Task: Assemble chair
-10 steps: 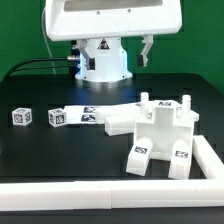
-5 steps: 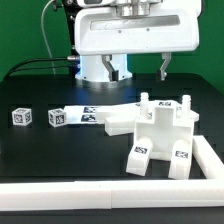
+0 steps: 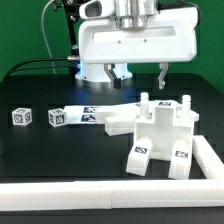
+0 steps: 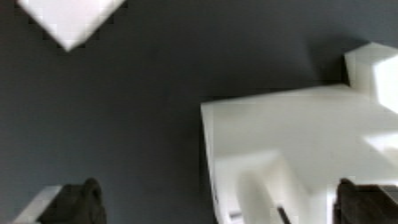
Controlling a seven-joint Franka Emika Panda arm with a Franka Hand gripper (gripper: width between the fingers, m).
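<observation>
Hovering over the bench [image 3: 50, 155], the end effector [image 3: 140, 74] stands wide open, holding nothing. The chair [image 3: 156, 135] lies below it and slightly nearer, at the exterior view's right, untouched.

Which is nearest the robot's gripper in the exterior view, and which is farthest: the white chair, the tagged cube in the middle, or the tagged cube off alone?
1. The chair, below the open gripper, on the exterior view's right.
2. The middle cube, toward the exterior view's left.
3. The lone cube, farthest left.
</observation>
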